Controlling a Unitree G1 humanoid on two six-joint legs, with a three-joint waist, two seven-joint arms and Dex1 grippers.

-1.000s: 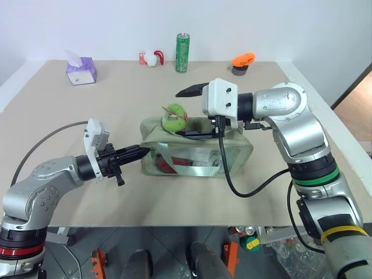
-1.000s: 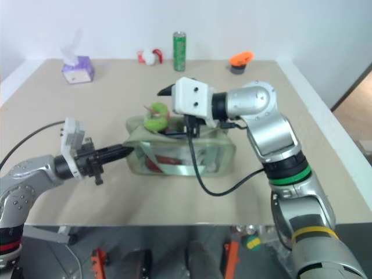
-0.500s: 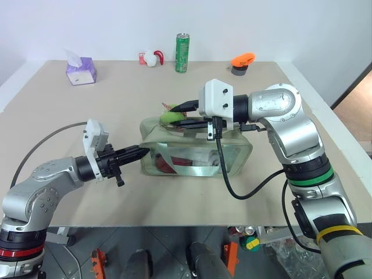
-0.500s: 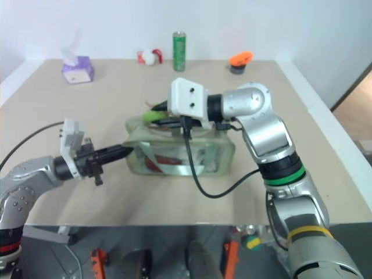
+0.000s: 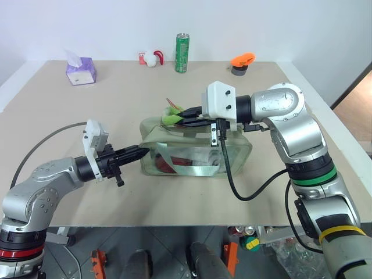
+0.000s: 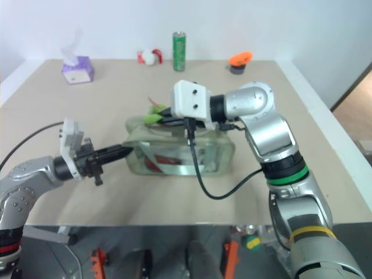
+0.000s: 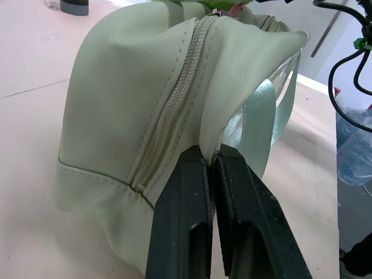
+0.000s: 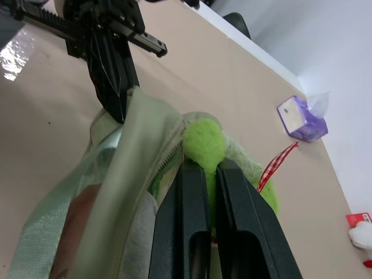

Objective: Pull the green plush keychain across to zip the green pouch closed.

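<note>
Where it gaped before, right tool [image 8: 209, 168] now pinching green plush keychain [image 8: 204, 142]

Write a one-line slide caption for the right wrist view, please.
The right gripper squeezes the green plush keychain atop the green pouch while the left gripper pinches the pouch's end.

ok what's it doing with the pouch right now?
It's set up to zip it. The left gripper is shut on the fabric at the end of the pouch, holding it in place. The right gripper is shut on the keychain at the top of the pouch, near that same end. The zipper along the top looks mostly unzipped, so the pull across hasn't happened yet.
</note>
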